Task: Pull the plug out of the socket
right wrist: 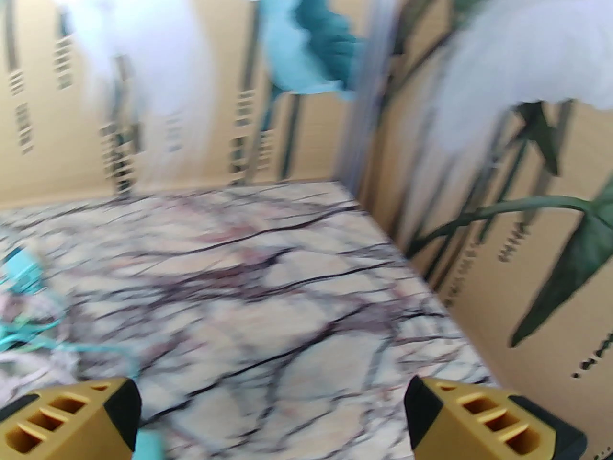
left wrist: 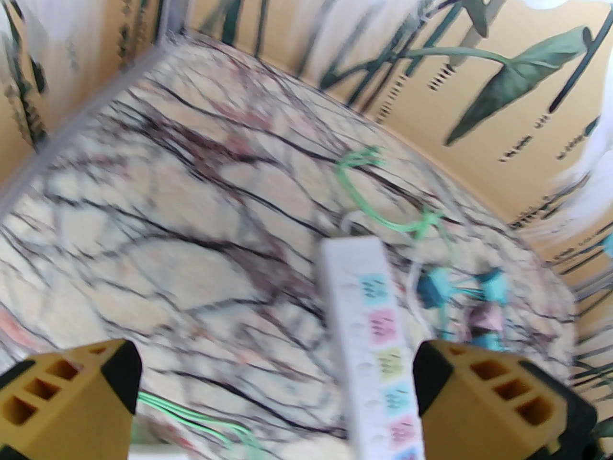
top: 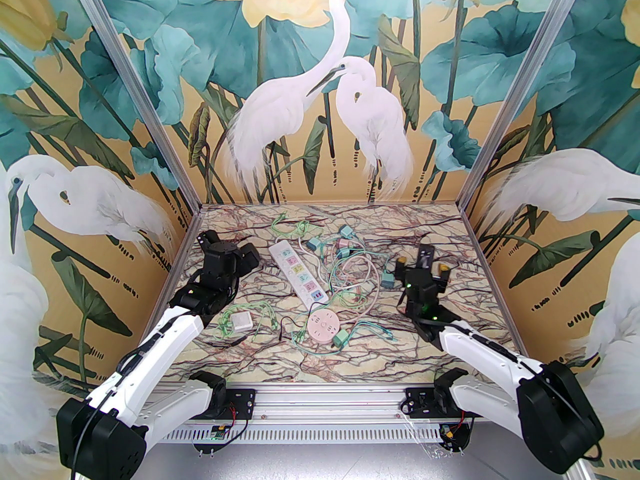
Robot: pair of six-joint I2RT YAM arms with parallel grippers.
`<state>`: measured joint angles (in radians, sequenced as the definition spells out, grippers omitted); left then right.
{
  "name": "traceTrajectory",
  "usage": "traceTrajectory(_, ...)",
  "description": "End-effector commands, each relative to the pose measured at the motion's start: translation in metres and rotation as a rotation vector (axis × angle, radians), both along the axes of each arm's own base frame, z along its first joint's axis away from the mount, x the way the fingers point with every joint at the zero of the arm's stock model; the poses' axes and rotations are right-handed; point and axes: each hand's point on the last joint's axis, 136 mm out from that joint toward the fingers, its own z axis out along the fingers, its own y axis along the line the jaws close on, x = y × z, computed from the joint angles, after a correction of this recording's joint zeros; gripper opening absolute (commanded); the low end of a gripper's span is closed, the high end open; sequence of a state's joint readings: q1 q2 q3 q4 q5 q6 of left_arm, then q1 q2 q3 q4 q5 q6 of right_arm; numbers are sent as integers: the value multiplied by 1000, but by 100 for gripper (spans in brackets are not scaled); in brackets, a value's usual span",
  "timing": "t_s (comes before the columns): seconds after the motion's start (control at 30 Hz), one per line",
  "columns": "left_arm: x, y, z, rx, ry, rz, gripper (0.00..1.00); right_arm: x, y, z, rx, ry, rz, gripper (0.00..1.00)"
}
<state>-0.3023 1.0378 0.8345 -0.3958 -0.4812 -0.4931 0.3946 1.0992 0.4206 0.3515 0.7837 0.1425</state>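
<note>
Both of my hands stand wide open and hold nothing. The left hand [left wrist: 275, 376] is over the marble-patterned worktop [left wrist: 143, 237], and the long white power strip with coloured sockets [left wrist: 378, 352] lies between its fingers, nearer the right one. The right hand [right wrist: 270, 400] is over bare worktop near the right wall. Small teal plugs [left wrist: 433, 288] lie on the worktop just right of the strip, among thin green and white cables [left wrist: 357, 194].

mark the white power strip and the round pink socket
white power strip [top: 299, 274], top external view, middle of its face
round pink socket [top: 324, 329], top external view, centre of its top
</note>
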Motion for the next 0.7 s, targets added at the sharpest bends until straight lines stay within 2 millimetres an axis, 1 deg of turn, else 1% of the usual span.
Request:
traceTrajectory(0.0, 11, 19, 8, 256, 0, 10, 99, 2, -15, 5, -38, -16, -50, 99)
traceTrajectory(0.07, 17, 22, -2, 323, 8, -22, 100, 6, -24, -10, -25, -5, -64, 99)
traceTrajectory(0.1, 20, 25, -5, 333, 11, -28, 100, 8, -29, -17, -17, 8, -76, 99)
traceTrajectory(0.17, 23, 35, -19, 329, 27, -19, 100, 14, -35, -29, -19, 34, -97, 99)
traceTrajectory(0.23, 28, 40, -35, 333, 16, -37, 100, 20, -37, -36, -20, 35, -102, 99)
traceTrajectory(0.33, 31, 47, -62, 389, -30, -51, 100, 30, -35, -38, -30, 33, -76, 99)
traceTrajectory(0.37, 32, 48, -71, 399, -51, -63, 100, 34, -34, -36, -26, 12, -58, 99)
traceTrajectory(0.43, 35, 50, -91, 393, -66, -87, 100, 39, -30, -35, -18, -19, -2, 99)
traceTrajectory(0.5, 45, 60, -95, 368, -43, -60, 100, 45, -28, -36, -13, -7, 51, 99)
traceTrajectory(0.6, 63, 52, -96, 314, -81, -148, 100, 49, -29, -40, -3, -15, 92, 99)
traceTrajectory(0.67, 70, 51, -91, 282, -139, -163, 100, 45, -35, -46, 22, -90, 114, 99)
